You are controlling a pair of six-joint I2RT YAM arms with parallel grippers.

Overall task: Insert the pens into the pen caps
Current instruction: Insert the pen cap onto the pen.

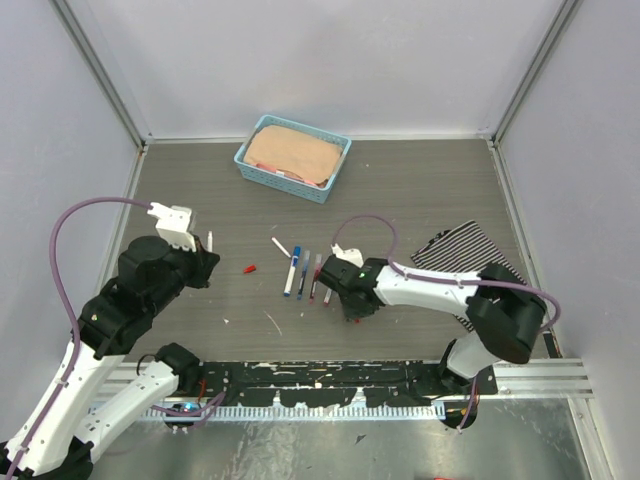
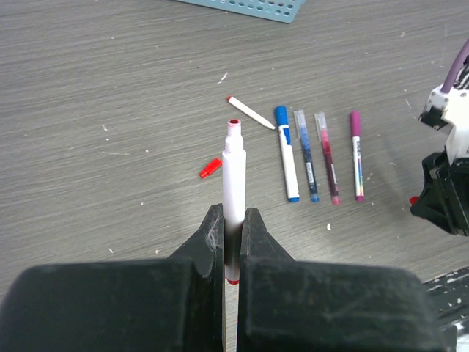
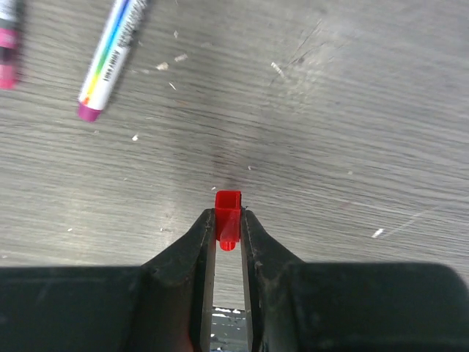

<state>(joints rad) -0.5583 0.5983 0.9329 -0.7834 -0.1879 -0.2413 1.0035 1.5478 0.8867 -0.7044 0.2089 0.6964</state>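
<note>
Grey wood-grain table (image 1: pixel 420 200), walls on three sides, lots of bare room on left half and far right corner. Blue basket (image 1: pixel 292 158) at far edge. Left gripper (image 2: pixel 233 217) clamped on white pen (image 2: pixel 234 165), long axis across jaws, roughly upright, red tip pointing up. Right gripper (image 3: pixel 228 220) pinching red cap (image 3: pixel 228 207) by near ends of four capped pens (image 1: pixel 305 275), which lie in a mid-table row, roughly parallel, running near-to-far.

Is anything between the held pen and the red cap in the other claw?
A row of pens lies flat on the table between the left gripper and right gripper; above them, nothing visible.
</note>
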